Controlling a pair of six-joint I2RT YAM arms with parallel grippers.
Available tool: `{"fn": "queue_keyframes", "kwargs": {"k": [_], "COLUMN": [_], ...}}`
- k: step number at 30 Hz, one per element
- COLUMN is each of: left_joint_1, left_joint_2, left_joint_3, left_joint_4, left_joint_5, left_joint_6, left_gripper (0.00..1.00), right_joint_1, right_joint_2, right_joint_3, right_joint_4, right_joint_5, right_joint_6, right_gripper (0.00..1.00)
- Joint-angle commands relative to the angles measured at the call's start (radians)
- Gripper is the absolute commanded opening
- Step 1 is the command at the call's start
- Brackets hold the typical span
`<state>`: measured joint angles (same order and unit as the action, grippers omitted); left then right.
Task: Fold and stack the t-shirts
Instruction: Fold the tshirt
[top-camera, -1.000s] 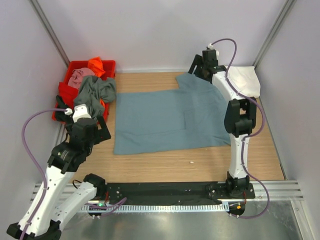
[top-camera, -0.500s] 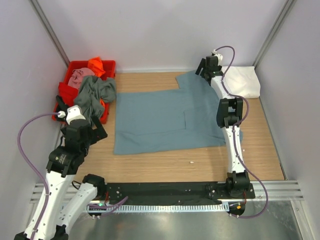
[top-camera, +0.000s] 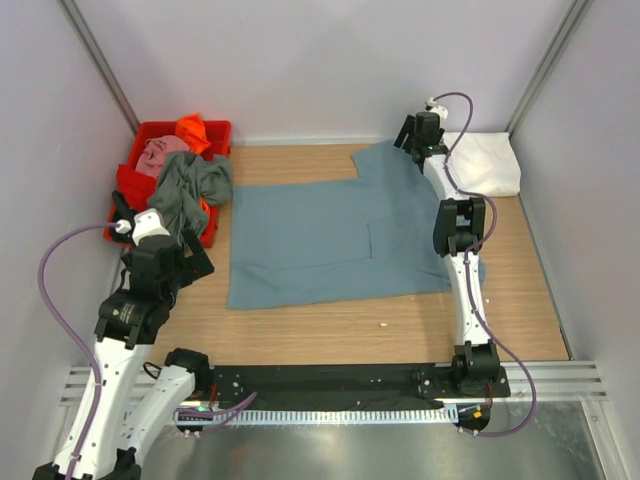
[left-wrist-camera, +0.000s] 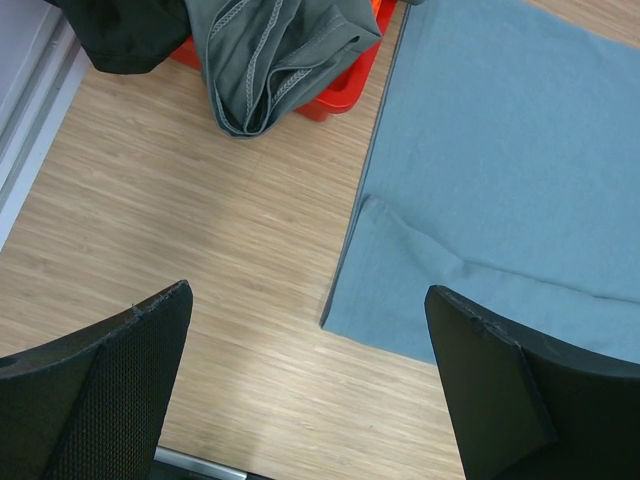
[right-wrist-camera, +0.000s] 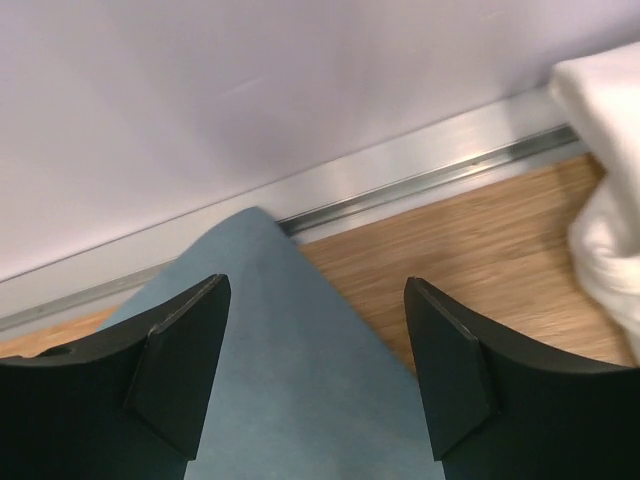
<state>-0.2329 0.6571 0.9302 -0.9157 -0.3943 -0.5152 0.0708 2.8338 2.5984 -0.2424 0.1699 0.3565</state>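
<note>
The teal-blue t-shirt (top-camera: 330, 235) is spread flat on the desk (left-wrist-camera: 200, 220), its long axis running across from one arm to the other. One sleeve lies directly below the right gripper (right-wrist-camera: 315, 290), whose jaws are parted and hold nothing; this arm is judged the nearer to that end. The hem corner is seen just ahead and to the right of the left gripper (left-wrist-camera: 308, 295), likewise released and empty. A folded white t-shirt (top-camera: 485, 165) sits just right of the right gripper. The red tub (top-camera: 135, 185), draped with a grey-green t-shirt (left-wrist-camera: 270, 50), lies ahead-left of the left gripper, apparently out of the way.
</note>
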Motion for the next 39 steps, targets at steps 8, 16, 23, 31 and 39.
{"fn": "queue_keyframes", "kwargs": {"k": [8, 16, 23, 31, 39], "left_joint_1": [0.017, 0.02, 0.023, 0.029, 0.029], "left_joint_2": [-0.011, -0.021, -0.02, -0.014, 0.193], "left_joint_3": [-0.002, -0.004, -0.005, -0.001, 0.123], "left_joint_4": [0.041, 0.044, 0.041, 0.041, 0.041], "left_joint_5": [0.006, 0.005, 0.006, 0.014, 0.124], "left_joint_6": [0.011, 0.011, 0.011, 0.012, -0.026], "left_gripper": [1.0, 1.0, 1.0, 0.99, 0.96], "right_joint_1": [0.049, 0.032, -0.006, -0.009, -0.006], "right_joint_2": [0.012, -0.016, -0.167, -0.522, -0.864], "right_joint_3": [-0.006, -0.041, -0.101, -0.426, -0.881], "right_joint_4": [-0.011, -0.003, 0.0, 0.041, 0.069], "right_joint_5": [-0.244, -0.178, -0.175, -0.082, -0.21], "right_joint_6": [0.053, 0.029, -0.027, -0.14, -0.214], "right_gripper": [0.68, 0.03, 0.01, 0.01, 0.01]}}
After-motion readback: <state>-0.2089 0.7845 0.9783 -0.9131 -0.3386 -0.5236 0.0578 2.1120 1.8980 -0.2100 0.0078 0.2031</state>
